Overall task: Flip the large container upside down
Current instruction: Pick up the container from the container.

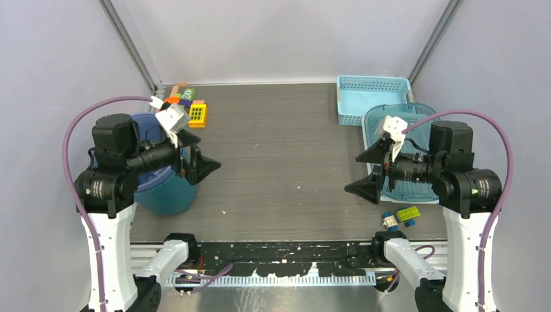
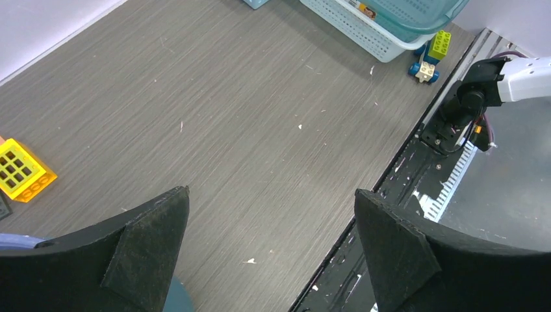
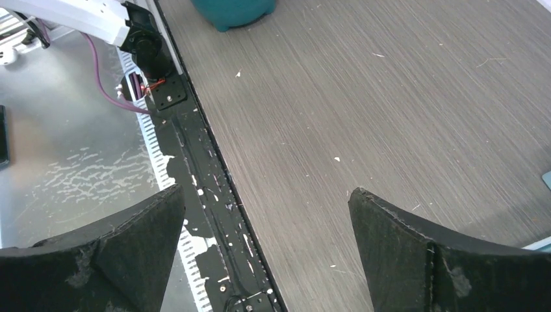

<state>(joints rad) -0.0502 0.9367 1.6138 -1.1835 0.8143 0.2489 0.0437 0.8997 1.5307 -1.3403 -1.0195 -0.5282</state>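
The large container looks to be the deep teal-blue bucket at the near left of the table, mostly hidden under my left arm. Slivers of it show in the left wrist view and at the top of the right wrist view. I cannot tell which way up it stands. My left gripper hangs open just right of and above it, pointing at the table's middle, with nothing between its fingers. My right gripper is open too, far to the right, facing left and empty.
A teal mesh basket lies under my right arm, a light-blue rectangular basket behind it. A small toy with a green brick sits at the near right edge. A yellow brick and loose bricks lie at the back left.
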